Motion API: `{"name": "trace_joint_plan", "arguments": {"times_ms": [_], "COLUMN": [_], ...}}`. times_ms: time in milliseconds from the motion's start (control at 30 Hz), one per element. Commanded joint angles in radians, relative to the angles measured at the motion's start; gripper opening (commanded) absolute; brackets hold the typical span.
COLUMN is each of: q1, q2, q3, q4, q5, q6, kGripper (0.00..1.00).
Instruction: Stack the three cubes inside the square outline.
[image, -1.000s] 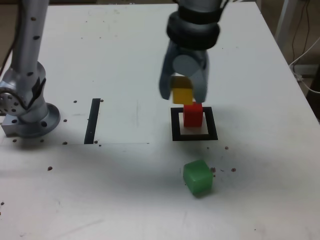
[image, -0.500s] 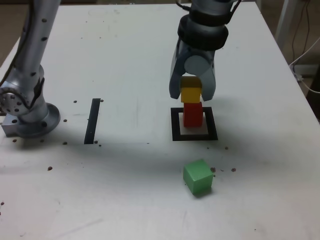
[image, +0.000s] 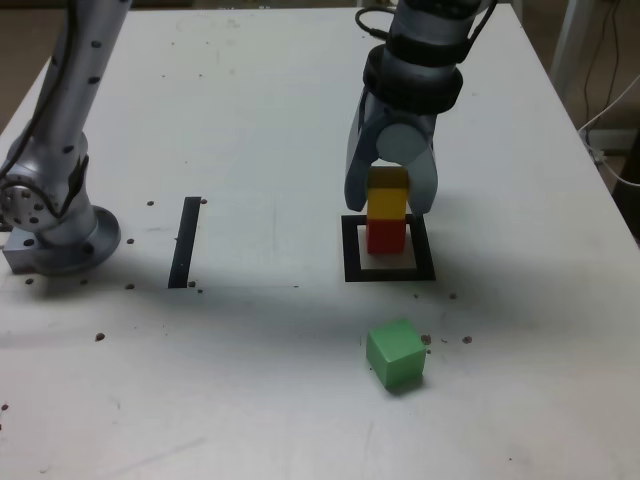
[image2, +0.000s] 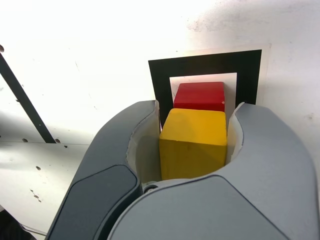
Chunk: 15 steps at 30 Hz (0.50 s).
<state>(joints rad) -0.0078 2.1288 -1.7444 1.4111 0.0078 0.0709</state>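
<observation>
Yellow solid cube sits clamped between the grey curved claw's fingertips, roughly over the red solid cube inside the black tape square outline; whether they touch, I can't tell. Getting it squarely above red looks like what matters next.

The yellow cube is showing a smooth, satiny plastic-like face, the red cube at its twelve o'clock in the wrist view is looking equally smooth, the square outline is appearing matt, and the white tabletop is shining softly, scuffed in places
</observation>
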Motion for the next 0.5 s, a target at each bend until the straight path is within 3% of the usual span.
{"name": "trace_joint_plan", "arguments": {"times_ms": [0, 133, 200, 400, 467], "q1": [0.002, 0.005, 0.007, 0.014, 0.016], "q2": [0.006, 0.009, 0.01, 0.016, 0.017], "q3": [0.0, 0.004, 0.007, 0.025, 0.029], "q4": [-0.003, -0.005, -0.006, -0.012, -0.014], "q5": [-0.002, -0.001, -0.001, -0.005, -0.007], "q6": [-0.002, -0.002, 0.0, 0.008, 0.009], "kGripper": [0.21, 0.21, 0.28, 0.91, 0.99]}}
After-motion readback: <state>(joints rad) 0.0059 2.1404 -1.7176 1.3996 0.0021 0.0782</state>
